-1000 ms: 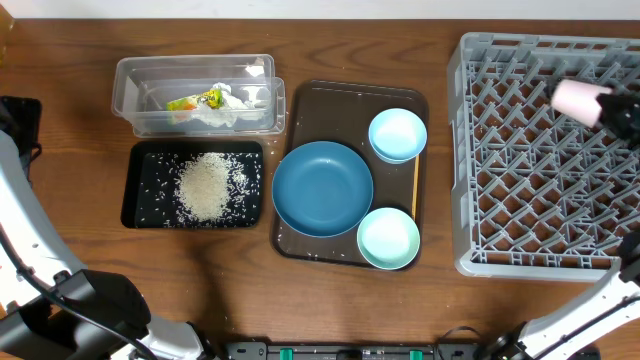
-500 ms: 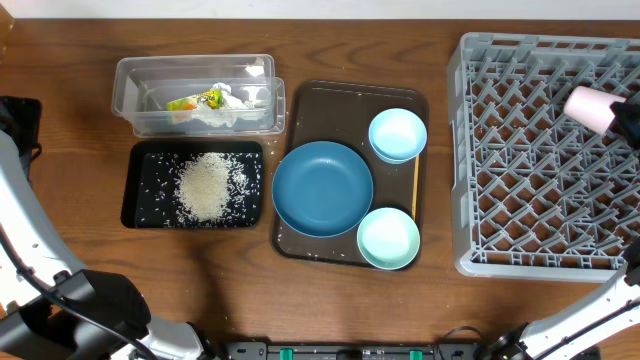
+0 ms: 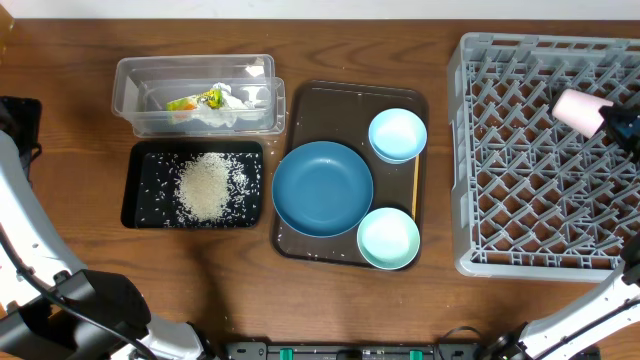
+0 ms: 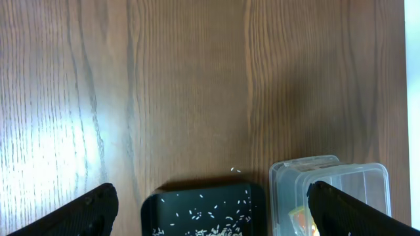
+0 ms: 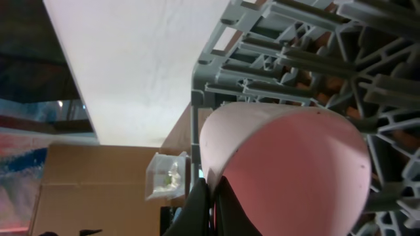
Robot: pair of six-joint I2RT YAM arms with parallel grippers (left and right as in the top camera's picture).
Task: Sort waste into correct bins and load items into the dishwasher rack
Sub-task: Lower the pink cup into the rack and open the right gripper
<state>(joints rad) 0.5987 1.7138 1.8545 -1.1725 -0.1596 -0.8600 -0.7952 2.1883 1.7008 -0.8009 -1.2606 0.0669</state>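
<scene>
Right gripper (image 3: 604, 118): clamped on the cup (image 3: 573, 107), one finger either side of its wall as we read the wrist view.
Cup: pink, tipped on its side over the rack (image 3: 520, 200), toward 2 o'clock of the grid near the right edge; we can't tell if it touches the pegs.
Left gripper (image 4: 211, 196): fingers spread wide, nothing between them, hanging above the table (image 3: 60, 90) at the far 9 o'clock side.
Rice (image 3: 205, 185): heaped in the black tray (image 3: 130, 215) at 9 o'clock of the plate, loose grains scattered round the heap inside it.
Wrapper (image 3: 215, 103): crumpled inside the clear tub (image 3: 125, 75), at 12 o'clock of the black tray.
Waste sorting: we judge it done, both waste things sit in bins; a few white specks show on the brown tray (image 3: 345, 95), too small to name.
Plate (image 3: 322, 188): dark blue, on the brown tray, not loaded.
Bowls: one (image 3: 397, 134) at 1 o'clock of the plate, one (image 3: 388, 238) at 5 o'clock, both on the brown tray, not loaded.
Stick (image 3: 416, 185): lies between the bowls along the tray's 3 o'clock edge, not loaded.
Rack: no item resting in it that we see.
Progress: we call it roughly mid-task, cup being placed.
Left to do: release cup, then plate, two bowls, stick.
</scene>
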